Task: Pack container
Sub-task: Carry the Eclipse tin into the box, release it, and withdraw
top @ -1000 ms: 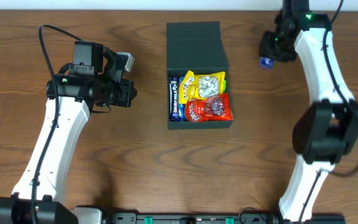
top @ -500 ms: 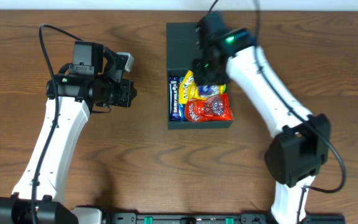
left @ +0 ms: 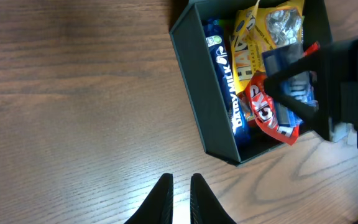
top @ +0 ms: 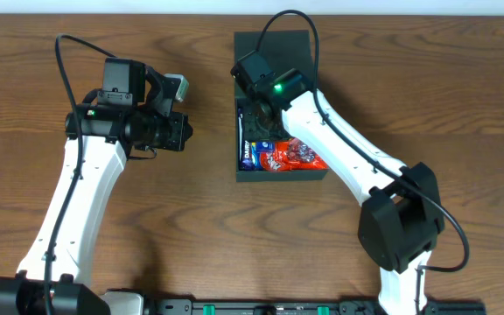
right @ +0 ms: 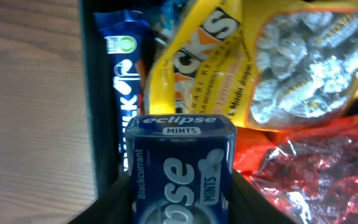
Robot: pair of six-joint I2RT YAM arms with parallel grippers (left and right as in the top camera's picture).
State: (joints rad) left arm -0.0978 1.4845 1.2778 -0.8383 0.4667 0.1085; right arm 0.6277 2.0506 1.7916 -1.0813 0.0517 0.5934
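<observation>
The dark green container (top: 280, 176) stands open at the table's middle, its flap lid (top: 274, 48) folded back. Inside lie a blue Dairy Milk bar (top: 247, 147), a yellow sweet bag (right: 191, 62) and a red packet (top: 303, 156). My right gripper (top: 261, 118) is shut on a blue Eclipse mints tin (right: 182, 162) and holds it over the container's left half, above the Dairy Milk bar (right: 124, 81). The tin also shows in the left wrist view (left: 289, 68). My left gripper (top: 185, 131) is shut and empty, left of the container, its fingertips (left: 165, 190) over bare wood.
A clear window of silver-wrapped sweets (right: 309, 68) is in the yellow bag. The container's left wall (left: 213, 106) faces my left gripper. The wooden table (top: 427, 105) surrounds the box.
My right arm has swung from the table's far right to over the container, carrying the mints tin. The left arm has not moved.
</observation>
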